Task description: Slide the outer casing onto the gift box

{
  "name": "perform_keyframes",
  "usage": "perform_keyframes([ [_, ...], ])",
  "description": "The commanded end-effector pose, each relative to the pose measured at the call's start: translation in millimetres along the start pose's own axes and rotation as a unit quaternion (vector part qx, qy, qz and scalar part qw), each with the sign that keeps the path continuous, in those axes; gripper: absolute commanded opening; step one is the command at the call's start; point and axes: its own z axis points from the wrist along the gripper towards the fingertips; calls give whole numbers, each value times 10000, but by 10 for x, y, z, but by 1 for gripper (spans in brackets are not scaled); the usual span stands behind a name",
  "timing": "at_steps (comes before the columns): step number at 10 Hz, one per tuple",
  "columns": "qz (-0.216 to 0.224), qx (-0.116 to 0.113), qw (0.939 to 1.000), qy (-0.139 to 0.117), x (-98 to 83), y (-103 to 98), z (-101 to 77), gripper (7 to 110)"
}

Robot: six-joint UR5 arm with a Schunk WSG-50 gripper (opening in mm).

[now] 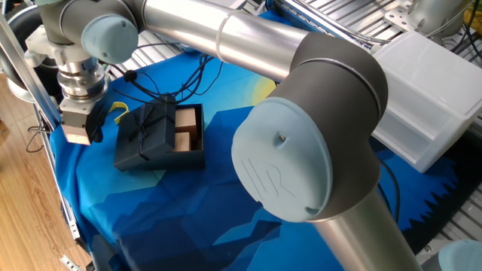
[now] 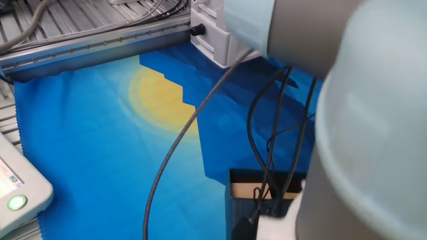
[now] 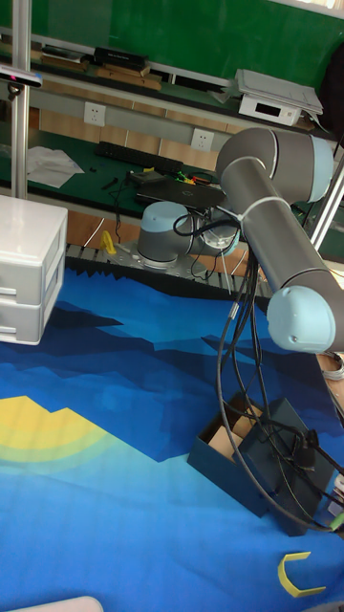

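The outer casing, dark navy with a ribbon bow, lies partly over the gift box; the box's tan compartments still show at its right end. My gripper hangs just left of the casing, apart from it and holding nothing; its jaws are not distinguishable. The tall fixed view shows the casing and the box's open end, with cables across them. In the other fixed view only a corner of the box shows behind the arm.
A small yellow hook lies behind the casing, near the gripper. A white drawer unit stands at the far right. Black cables trail over the blue cloth. The table's edge drops off just left of the gripper.
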Motion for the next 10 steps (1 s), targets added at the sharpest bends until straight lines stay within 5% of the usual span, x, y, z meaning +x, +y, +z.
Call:
perform_keyframes([
  [1, -97, -11, 9997, 218, 99, 31, 91, 7],
  [10, -184, -99, 9985, 497, 352, 61, 9, 7],
])
